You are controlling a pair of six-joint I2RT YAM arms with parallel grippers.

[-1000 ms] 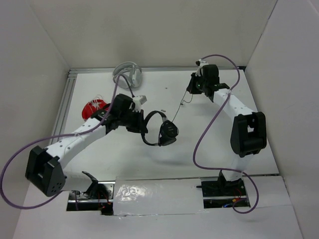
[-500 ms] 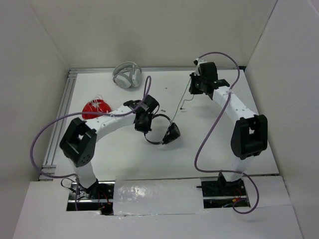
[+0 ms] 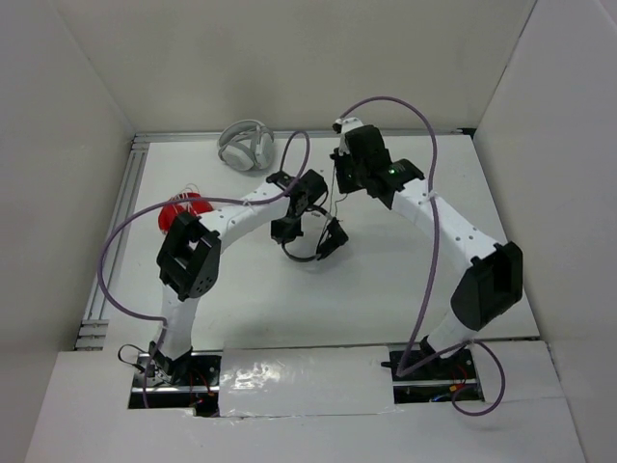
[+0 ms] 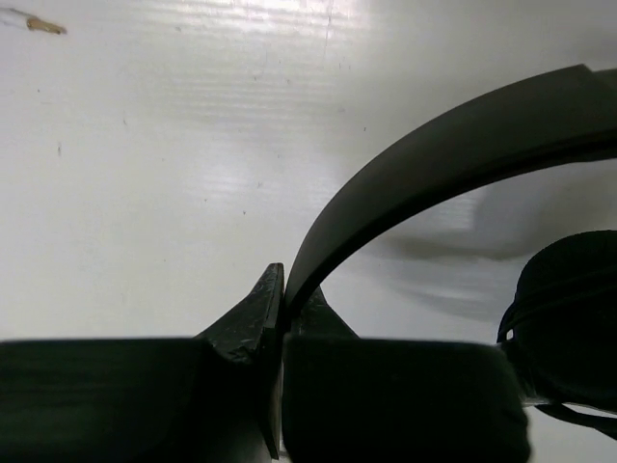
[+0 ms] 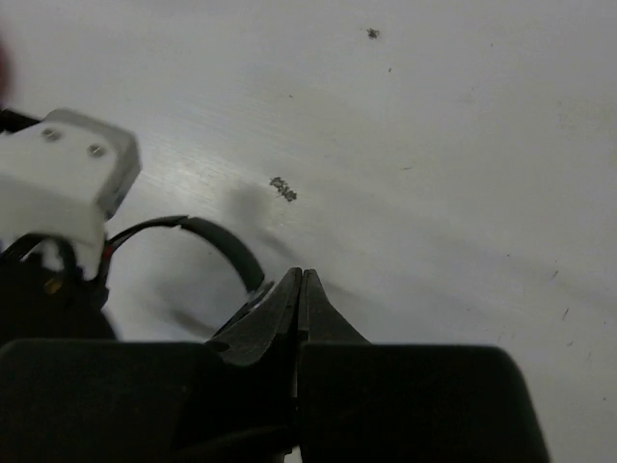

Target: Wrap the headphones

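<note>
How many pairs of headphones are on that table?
3. Black thin-banded headphones mid-table, held by the left gripper; grey-white padded headphones at the far edge; red headphones on the left, partly hidden behind the left arm.

White table [image 3: 386,280] here, with grey-white headphones [image 3: 246,147] resting by the far edge and red headphones [image 3: 181,206] lying at the left side.

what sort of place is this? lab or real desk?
Probably a lab robot booth: plain white walls box in a white table, left arm and right arm mounted at its near edge, with black headphones, a grey-white pair, a red pair.
</note>
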